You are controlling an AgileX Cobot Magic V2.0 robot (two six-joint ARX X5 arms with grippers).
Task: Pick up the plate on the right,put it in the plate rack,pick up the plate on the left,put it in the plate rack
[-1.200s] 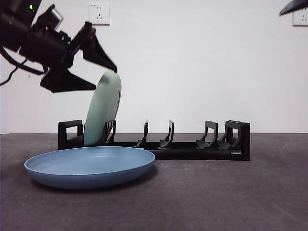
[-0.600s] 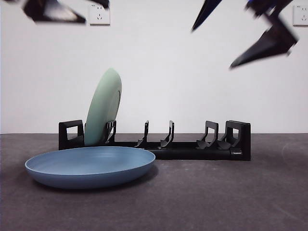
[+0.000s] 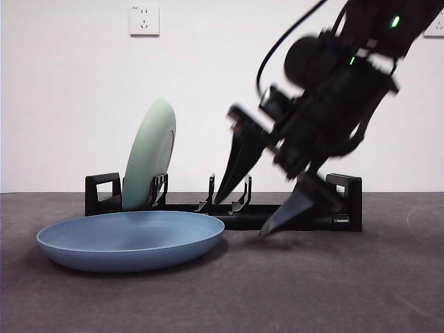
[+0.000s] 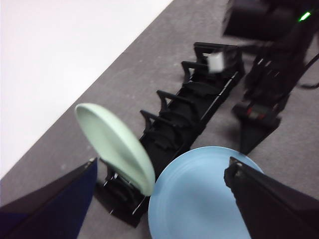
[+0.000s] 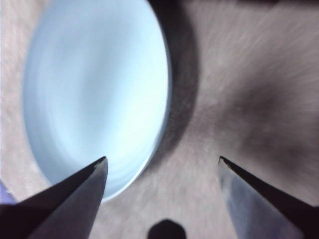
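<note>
Green plate (image 3: 149, 156) stands tilted in rack (image 3: 291, 220); right tool (image 3: 244, 214), blurred, apparently open.

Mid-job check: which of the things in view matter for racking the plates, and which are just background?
Part of the job:
- blue plate, flat on the table, not yet racked
- green plate, standing on edge in the plate rack
- right gripper, jaws open, low beside the blue plate
- left gripper, jaws open, hanging above

Just there:
- wall socket
- table
</note>
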